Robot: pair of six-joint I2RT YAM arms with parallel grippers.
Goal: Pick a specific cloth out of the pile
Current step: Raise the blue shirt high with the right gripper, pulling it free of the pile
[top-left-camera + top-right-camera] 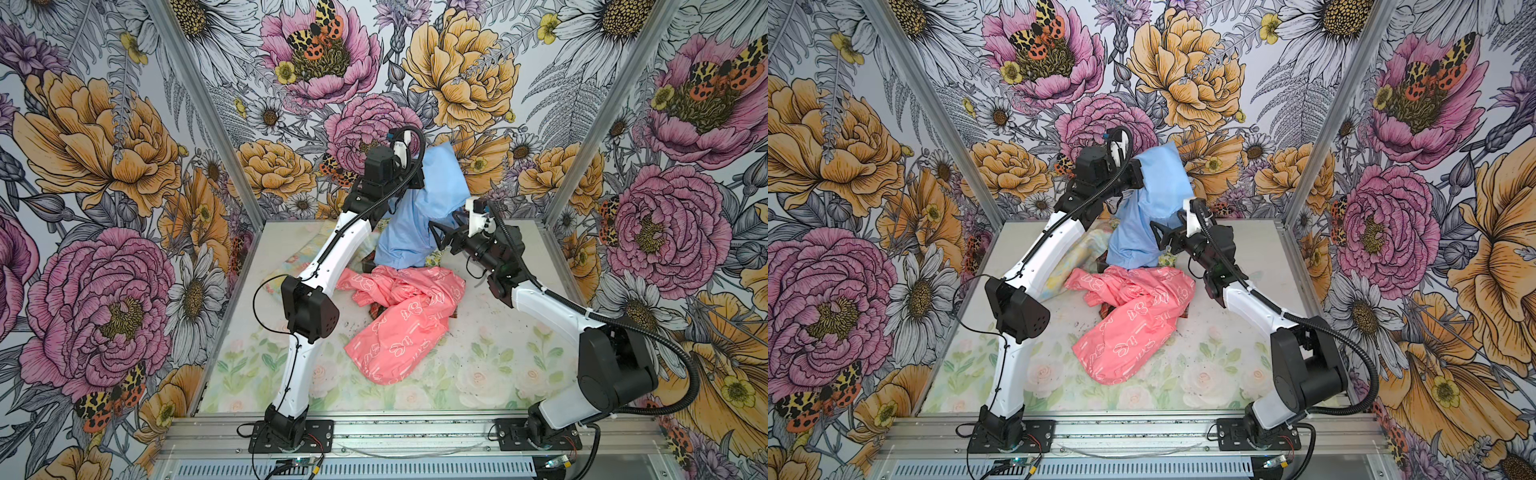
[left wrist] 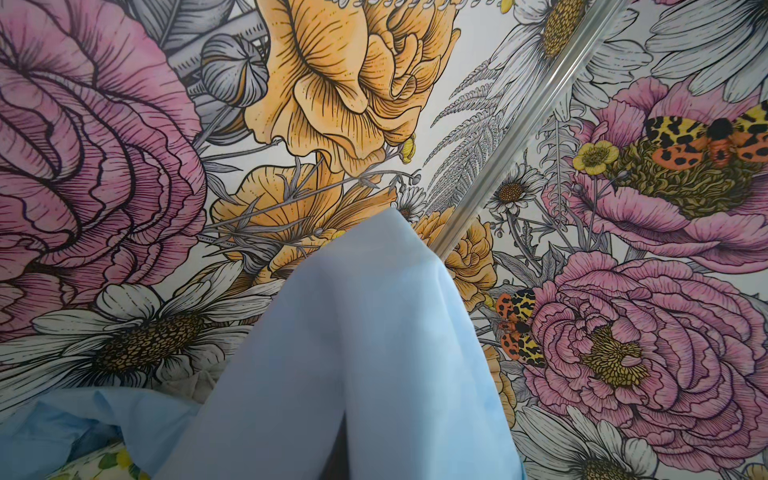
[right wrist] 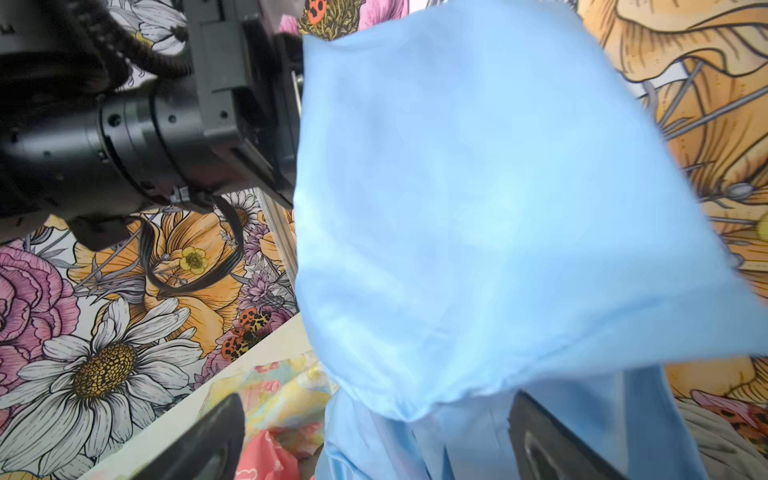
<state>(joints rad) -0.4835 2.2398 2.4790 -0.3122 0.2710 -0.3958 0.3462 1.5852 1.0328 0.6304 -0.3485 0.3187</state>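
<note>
The light sky-blue cloth hangs at the far middle of the table, lifted well above the pile. The left gripper is raised high and clamped on an upper fold of it. Its fingertips are buried in the fabric in both top views, and the right wrist view shows the black gripper body pressed against the cloth's edge. One corner of the cloth stands up past the grip toward the far wall. The rest drapes down, and its lower end rests on the far side of the pile.

The right gripper sits lower, at the right side of the hanging cloth. Its jaws stand wide apart and hold nothing. In the right wrist view the two dark fingers flank the drooping blue fabric without pinching it.

Nearer than the blue cloth lies the coral-pink cloth with white prints, crumpled and spreading toward the near edge. A bit of red-brown plaid peeks out at its far edge. A lemon-print scrap shows just right of the blue cloth's foot, and a pastel floral piece lies to the left, partly behind the left arm. The left wrist view shows mostly blue fabric against the flowered wall.
</note>
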